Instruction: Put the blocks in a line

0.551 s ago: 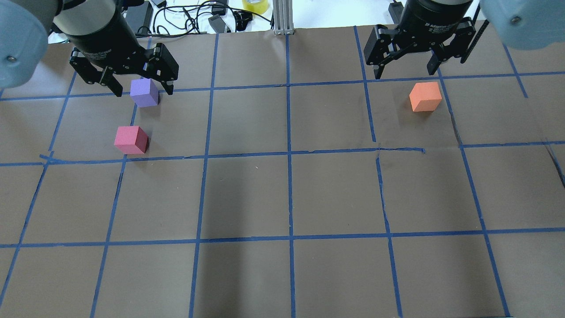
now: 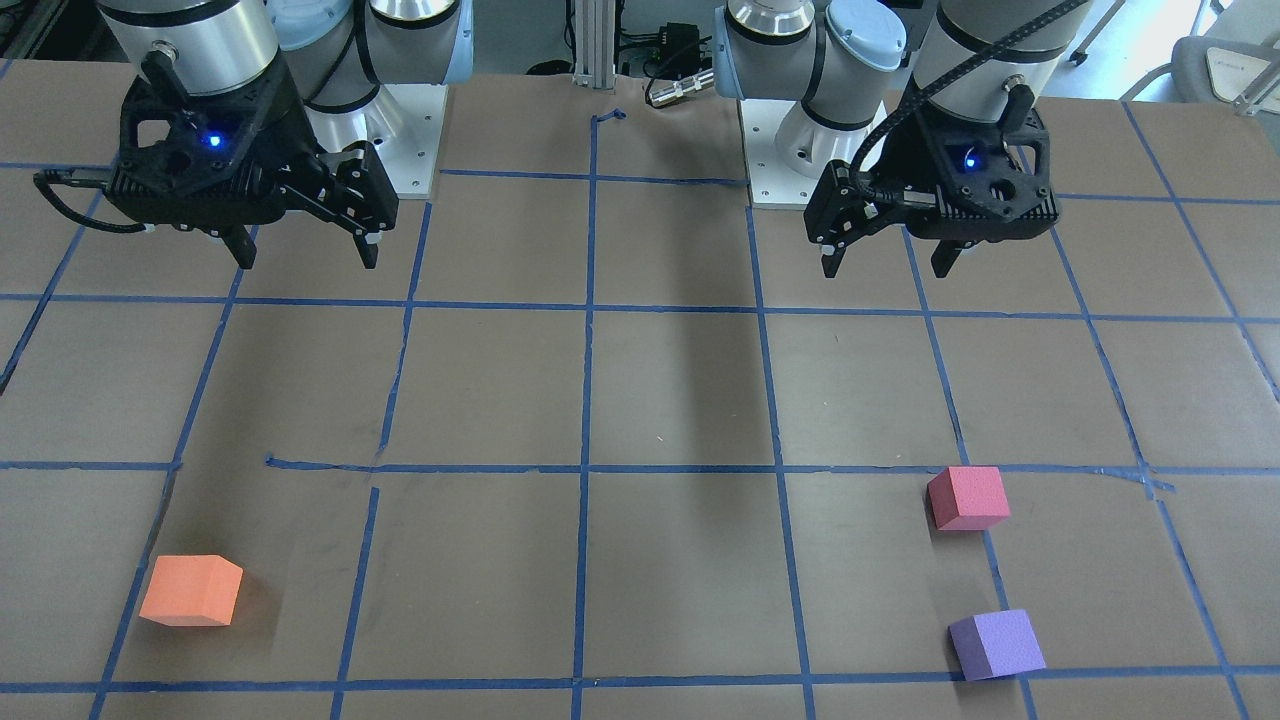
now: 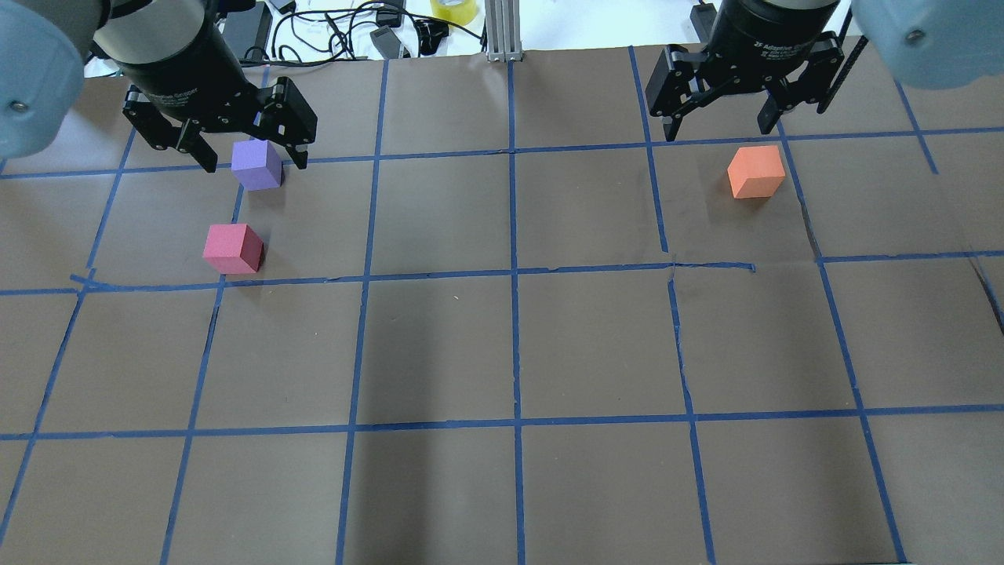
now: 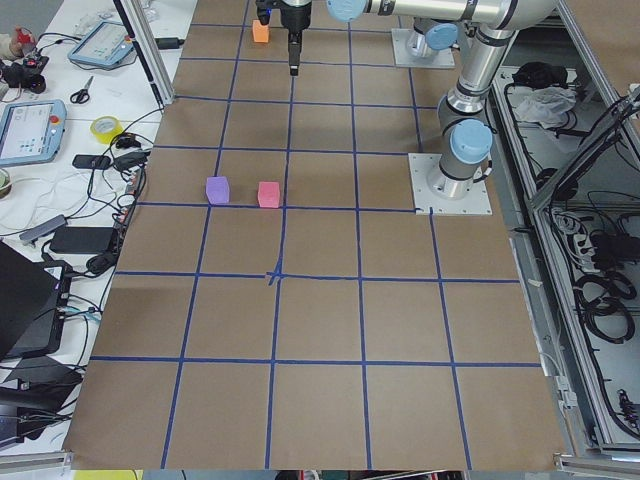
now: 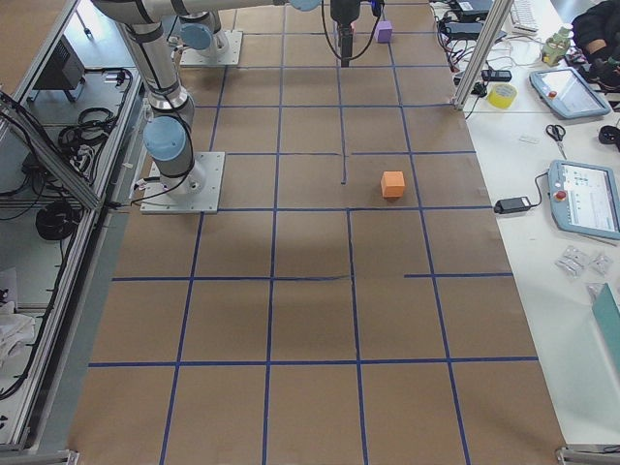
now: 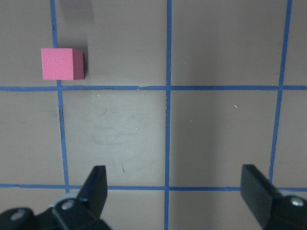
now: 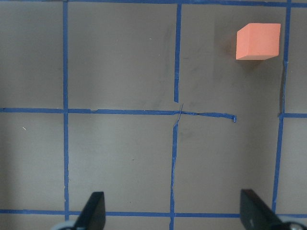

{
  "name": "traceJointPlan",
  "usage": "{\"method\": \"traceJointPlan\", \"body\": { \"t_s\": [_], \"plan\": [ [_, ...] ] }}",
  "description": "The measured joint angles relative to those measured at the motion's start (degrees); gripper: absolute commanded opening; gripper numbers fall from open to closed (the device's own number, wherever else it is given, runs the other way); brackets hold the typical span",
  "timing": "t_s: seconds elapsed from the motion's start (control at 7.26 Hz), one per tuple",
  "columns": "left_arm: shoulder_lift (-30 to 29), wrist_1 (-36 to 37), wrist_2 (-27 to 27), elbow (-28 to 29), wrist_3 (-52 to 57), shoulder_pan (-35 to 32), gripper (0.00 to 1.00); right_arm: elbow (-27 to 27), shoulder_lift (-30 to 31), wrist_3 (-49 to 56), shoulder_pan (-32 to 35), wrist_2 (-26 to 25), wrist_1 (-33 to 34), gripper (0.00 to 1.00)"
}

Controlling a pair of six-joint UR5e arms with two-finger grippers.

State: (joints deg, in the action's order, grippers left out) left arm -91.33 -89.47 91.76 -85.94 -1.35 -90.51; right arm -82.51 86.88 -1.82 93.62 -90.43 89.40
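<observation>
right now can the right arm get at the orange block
Probably yes: the right pincer hangs open, and the orange block sits alone ahead of it with nothing between them.

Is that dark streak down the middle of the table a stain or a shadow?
Likely a shadow: in the front-facing view it is a soft-edged band on the table; the overhead view shows it too, equally diffuse.

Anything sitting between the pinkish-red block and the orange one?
No. Between the pinkish-red block and the orange block the overhead view shows only bare brown paper and blue tape lines.
</observation>
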Motion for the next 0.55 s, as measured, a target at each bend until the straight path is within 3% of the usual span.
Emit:
{"method": "traceJointPlan", "body": {
  "t_s": [0.55],
  "plan": [
    [0.2, 0.0, 0.0, -0.3, 0.1, 0.1, 1.0, 0.0, -0.5, 0.1, -0.3, -0.6, 0.1, 1.0]
  ]
}}
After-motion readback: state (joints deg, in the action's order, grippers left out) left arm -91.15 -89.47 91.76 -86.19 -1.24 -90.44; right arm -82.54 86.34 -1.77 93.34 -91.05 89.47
